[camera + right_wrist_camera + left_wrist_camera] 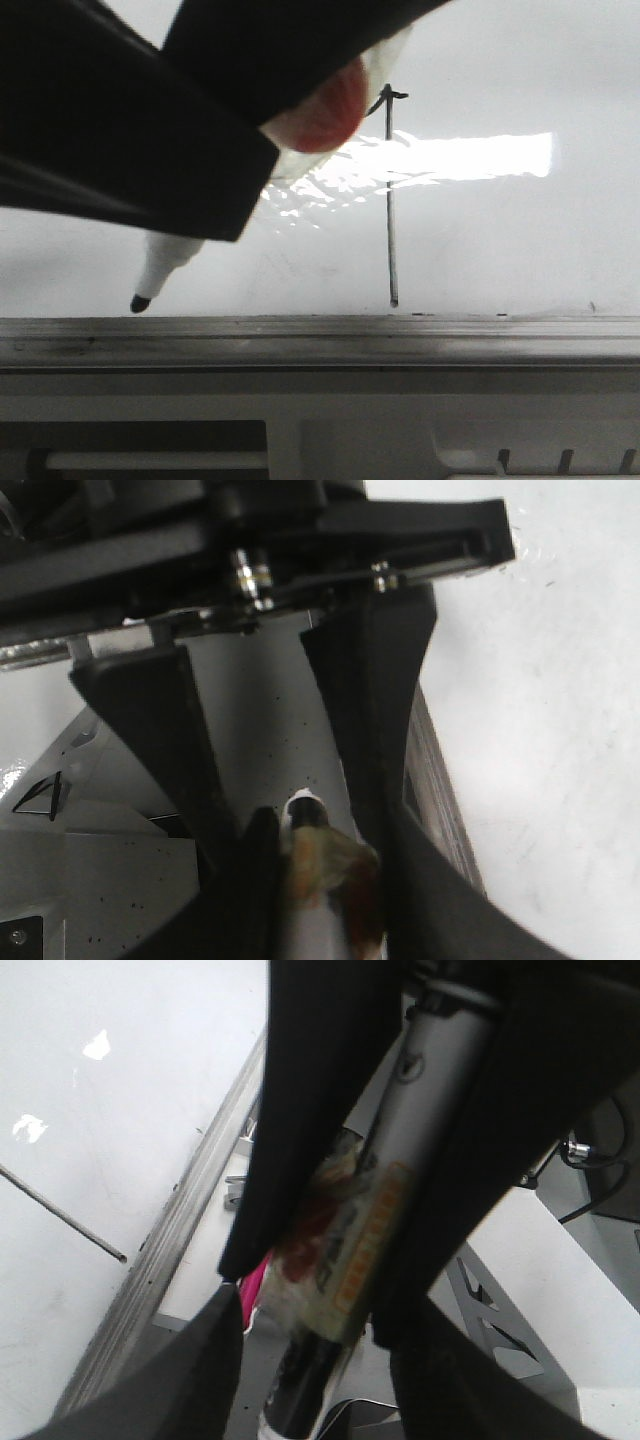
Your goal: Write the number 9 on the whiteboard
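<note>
The number 9 (pixel 390 200) is a thin black vertical stroke with a small loop at its top, drawn on the whiteboard (pixel 500 240). The lower end of the stroke shows in the left wrist view (pixel 60 1215). A white marker (pixel 165 265) with a black tip hangs tilted just above the board's near edge, left of the 9. My right gripper (pixel 320 880) is shut on the marker's taped barrel (pixel 350 1250). My left gripper (pixel 315 1380) straddles the marker with a gap on each side, open. In the front view both grippers are black masses at the top left.
A grey metal rail (pixel 320 335) runs along the board's near edge, with a grey slotted panel (pixel 400 440) below it in the front view. A bright glare patch (pixel 470 155) crosses the stroke. A grey bracket with triangular cutouts (pixel 490 1320) lies off the board.
</note>
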Action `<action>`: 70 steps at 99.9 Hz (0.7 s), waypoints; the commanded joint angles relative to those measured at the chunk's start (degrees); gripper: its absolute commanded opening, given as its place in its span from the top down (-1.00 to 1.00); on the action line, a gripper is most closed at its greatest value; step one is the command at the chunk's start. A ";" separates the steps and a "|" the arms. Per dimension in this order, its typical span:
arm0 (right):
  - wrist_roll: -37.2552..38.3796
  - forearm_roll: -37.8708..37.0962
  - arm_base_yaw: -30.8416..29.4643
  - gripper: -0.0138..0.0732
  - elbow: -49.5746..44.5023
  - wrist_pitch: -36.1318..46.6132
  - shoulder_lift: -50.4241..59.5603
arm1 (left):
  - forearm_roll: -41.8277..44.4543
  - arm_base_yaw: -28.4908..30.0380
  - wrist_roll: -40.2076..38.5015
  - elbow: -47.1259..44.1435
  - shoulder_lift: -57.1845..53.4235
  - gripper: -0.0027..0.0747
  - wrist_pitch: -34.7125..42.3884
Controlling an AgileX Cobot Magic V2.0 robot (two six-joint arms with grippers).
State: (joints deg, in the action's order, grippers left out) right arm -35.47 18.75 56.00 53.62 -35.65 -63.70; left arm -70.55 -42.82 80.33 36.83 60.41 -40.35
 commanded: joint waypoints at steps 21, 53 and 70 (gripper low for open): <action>-0.45 1.55 0.28 0.79 2.00 3.74 0.79 | -3.39 -0.34 -0.08 2.01 1.84 0.30 -1.80; -0.45 2.21 0.28 0.79 2.00 3.74 0.79 | -3.39 -0.34 -0.08 2.01 1.97 0.98 -1.80; -0.45 2.32 0.28 0.77 2.00 4.26 0.79 | -3.39 -0.34 -0.08 2.01 1.97 0.98 -1.54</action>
State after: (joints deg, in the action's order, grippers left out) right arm -35.25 21.01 56.30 53.62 -35.39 -63.75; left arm -69.35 -42.82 82.71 37.06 62.97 -42.54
